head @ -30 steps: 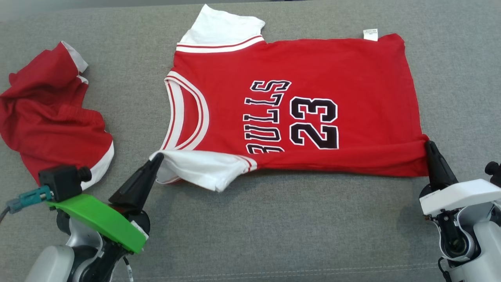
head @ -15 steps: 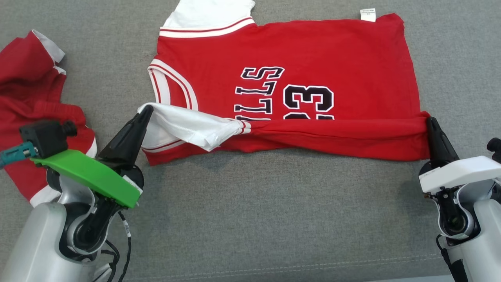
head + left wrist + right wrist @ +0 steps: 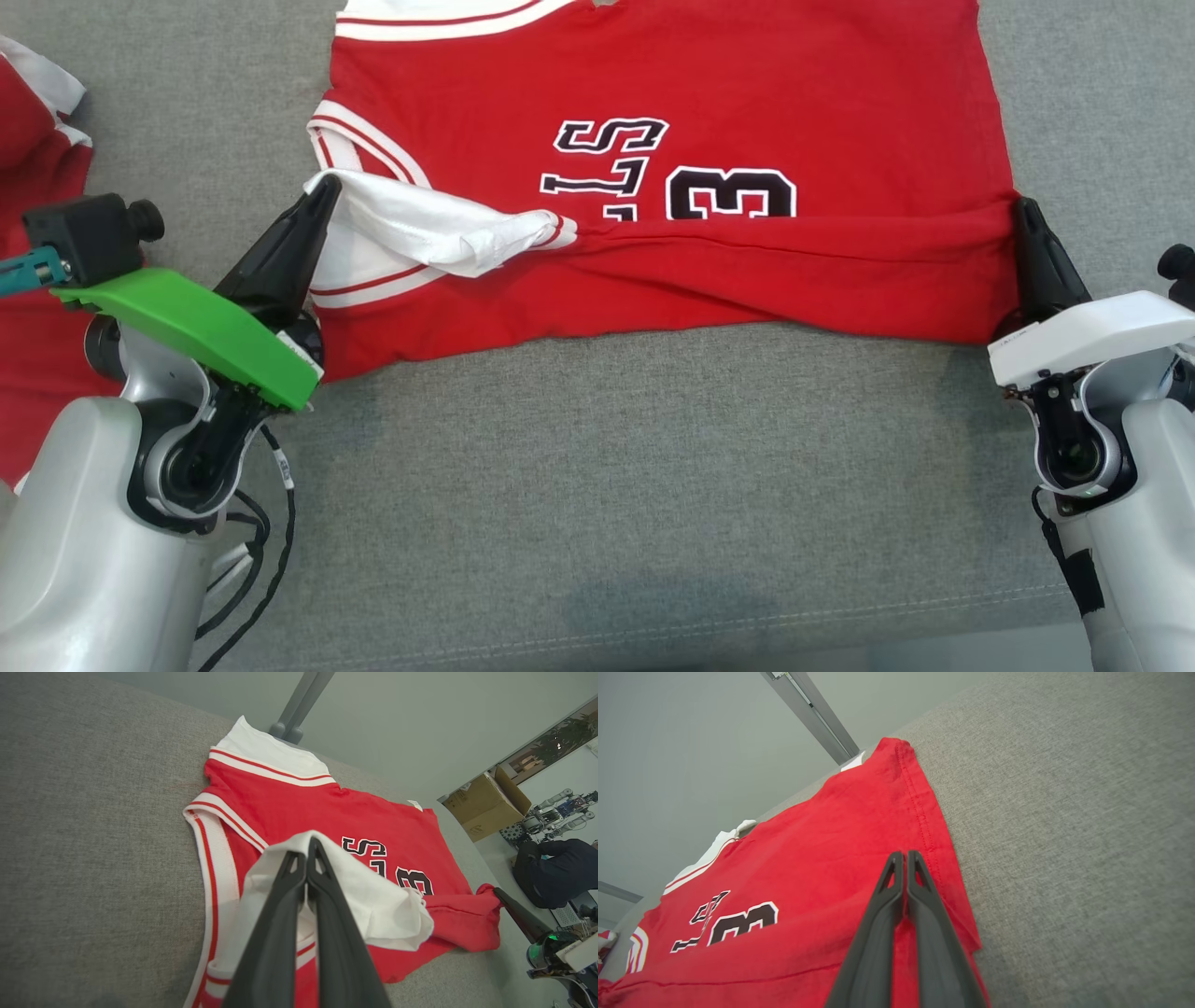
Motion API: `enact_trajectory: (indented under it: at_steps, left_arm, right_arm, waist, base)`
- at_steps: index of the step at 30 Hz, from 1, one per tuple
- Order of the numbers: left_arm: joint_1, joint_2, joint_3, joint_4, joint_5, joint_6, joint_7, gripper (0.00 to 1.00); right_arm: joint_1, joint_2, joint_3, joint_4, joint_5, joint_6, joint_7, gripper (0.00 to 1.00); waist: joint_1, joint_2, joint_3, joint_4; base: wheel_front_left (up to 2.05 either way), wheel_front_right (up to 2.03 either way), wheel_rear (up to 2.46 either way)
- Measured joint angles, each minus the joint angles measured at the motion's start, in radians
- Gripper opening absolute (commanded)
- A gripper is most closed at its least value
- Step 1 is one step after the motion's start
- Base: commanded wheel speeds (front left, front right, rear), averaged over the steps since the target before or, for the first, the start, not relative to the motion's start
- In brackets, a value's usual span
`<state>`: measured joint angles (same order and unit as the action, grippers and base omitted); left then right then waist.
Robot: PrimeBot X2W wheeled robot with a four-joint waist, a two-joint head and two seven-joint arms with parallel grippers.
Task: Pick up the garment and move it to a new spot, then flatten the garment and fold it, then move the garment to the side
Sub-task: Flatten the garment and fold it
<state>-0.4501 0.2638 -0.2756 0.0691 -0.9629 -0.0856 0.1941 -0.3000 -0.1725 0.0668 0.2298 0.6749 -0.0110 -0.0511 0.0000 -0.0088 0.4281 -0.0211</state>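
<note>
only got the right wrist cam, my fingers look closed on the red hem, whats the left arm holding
observer: the left gripper is shut on the jersey's white sleeve, held up over the neckline side.
operator: ok, anything else lying out that way
observer: yes, a second red garment with white trim lies crumpled on the grey surface beyond the left arm, apart from the jersey.
operator: how far is the fold over
observer: from the head view, the lifted edge hides the lower half of the black number.

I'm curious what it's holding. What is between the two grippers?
In the head view, the near edge of the red jersey spans from the left gripper to the right gripper, its white sleeve bunched by the left.
</note>
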Motion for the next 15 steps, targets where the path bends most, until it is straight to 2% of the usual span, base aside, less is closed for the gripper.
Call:
enact_trajectory:
  at_steps: [15]
  left_arm:
    - [-0.105,-0.025,-0.025,0.145,0.016,-0.02,-0.008,0.0]
  right_arm:
    - [-0.075,-0.008,0.005,0.052,-0.023,-0.019,-0.001,0.0]
  waist:
    - [0.0,0.0,0.035,-0.014]
  base:
    - [0.0,0.0,0.0]
